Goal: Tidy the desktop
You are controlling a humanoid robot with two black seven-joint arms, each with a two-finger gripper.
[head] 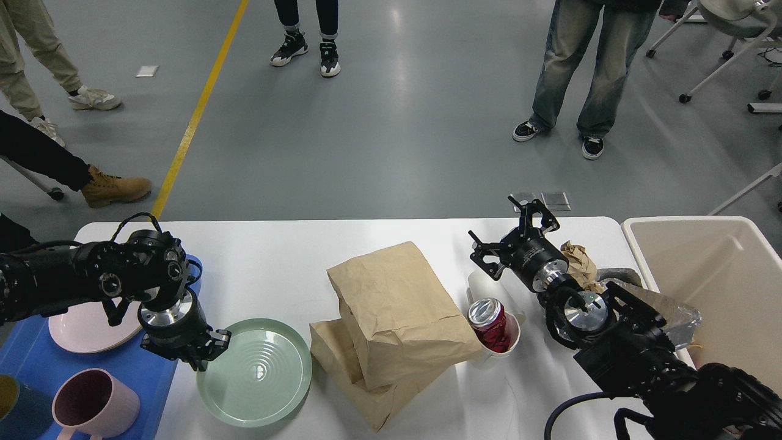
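Observation:
The white desktop (275,256) holds a pale green plate (256,370) at the front left, and two brown paper bags (397,305) stacked in the middle. A crushed red can (489,321) stands in a white paper cup (510,345). My left gripper (208,351) points down at the green plate's left rim; its fingers are dark and I cannot tell whether they hold the rim. My right gripper (510,229) is open and empty, above the desktop's far right, behind the can and next to a crumpled brown paper (577,260).
A blue tray (30,360) at the left edge holds a pink plate (79,333), a pink mug (95,403) and a dark cup (15,406). A beige bin (715,275) stands at the right, with clear plastic wrap (672,315) by it. People stand beyond the far edge.

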